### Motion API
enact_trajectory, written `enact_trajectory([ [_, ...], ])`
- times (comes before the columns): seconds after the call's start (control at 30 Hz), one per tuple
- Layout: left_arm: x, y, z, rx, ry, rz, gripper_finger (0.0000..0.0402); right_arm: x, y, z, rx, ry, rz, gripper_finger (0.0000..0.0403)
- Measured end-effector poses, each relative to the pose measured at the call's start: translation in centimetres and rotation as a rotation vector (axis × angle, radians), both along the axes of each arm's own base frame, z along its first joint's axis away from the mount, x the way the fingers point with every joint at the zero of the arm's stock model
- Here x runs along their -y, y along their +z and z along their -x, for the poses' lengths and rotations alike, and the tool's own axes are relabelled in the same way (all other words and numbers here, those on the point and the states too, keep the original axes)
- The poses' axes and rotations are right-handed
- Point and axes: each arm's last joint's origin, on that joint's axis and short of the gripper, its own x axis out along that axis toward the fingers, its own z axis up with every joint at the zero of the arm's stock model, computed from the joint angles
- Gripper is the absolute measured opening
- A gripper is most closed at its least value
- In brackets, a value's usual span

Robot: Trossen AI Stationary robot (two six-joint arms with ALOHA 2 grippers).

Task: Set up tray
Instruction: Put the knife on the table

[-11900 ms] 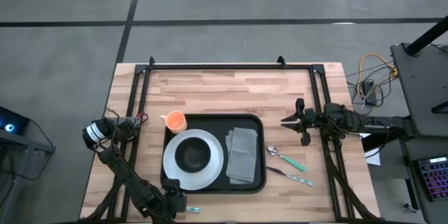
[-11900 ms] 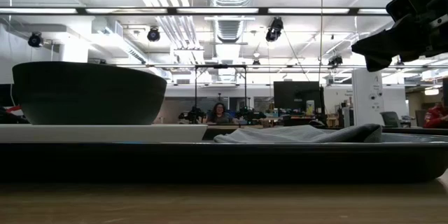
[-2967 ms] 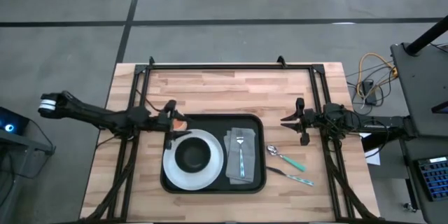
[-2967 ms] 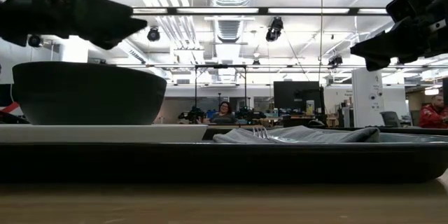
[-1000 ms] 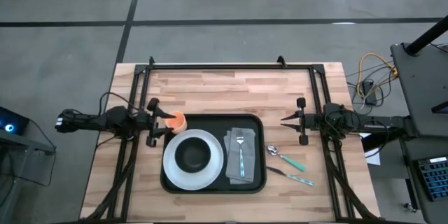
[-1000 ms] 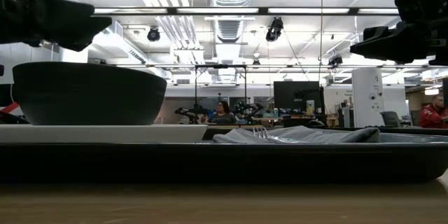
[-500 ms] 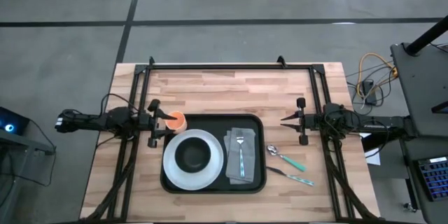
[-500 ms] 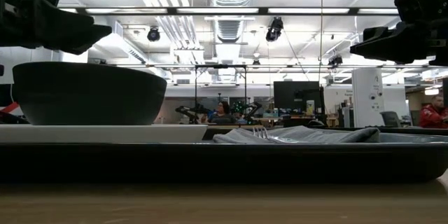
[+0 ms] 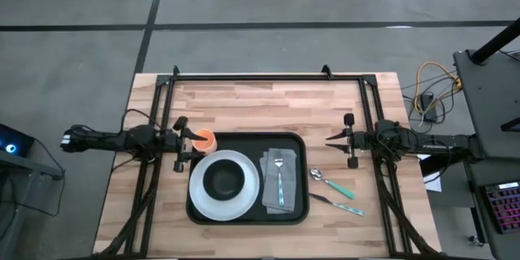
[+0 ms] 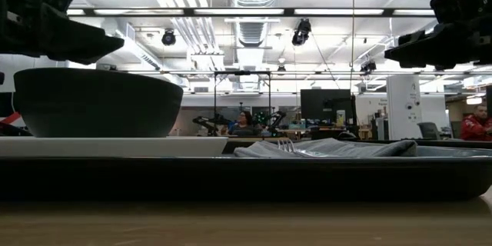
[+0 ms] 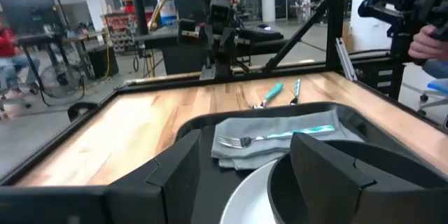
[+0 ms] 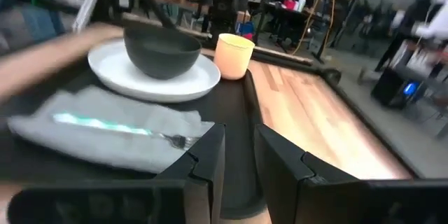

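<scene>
Your left hand [image 9: 184,142] has pulled back off the tray [image 9: 247,210], fingers apart beside its corner; right hand [image 9: 338,140] narrowly parted, well clear.

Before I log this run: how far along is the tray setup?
Done: white plate with dark bowl, grey napkin and fork sit on the tray. In hand: nothing; the open left claw hovers beside the orange cup, which stands on the tray. Left: spoon and knife on the table; right claw waits.
</scene>
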Motion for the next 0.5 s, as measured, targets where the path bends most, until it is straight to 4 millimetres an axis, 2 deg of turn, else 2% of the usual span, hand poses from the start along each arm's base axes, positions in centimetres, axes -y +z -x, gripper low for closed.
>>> enact_trajectory([
  [0.1,0.01,-0.15,-0.14,-0.016,0.007,0.072,0.0198,-0.01,0.26,-0.03,0.025,-0.015,-0.171,0.0068],
  [0.23,0.01,-0.34,-0.26,-0.037,0.009,0.077,0.0198,-0.01,0.36,-0.04,0.032,-0.032,-0.356,0.0068],
  [0.5,0.04,-0.86,-0.58,-0.096,0.012,0.074,0.0198,0.0,0.37,-0.05,0.033,-0.044,-0.429,0.0068],
])
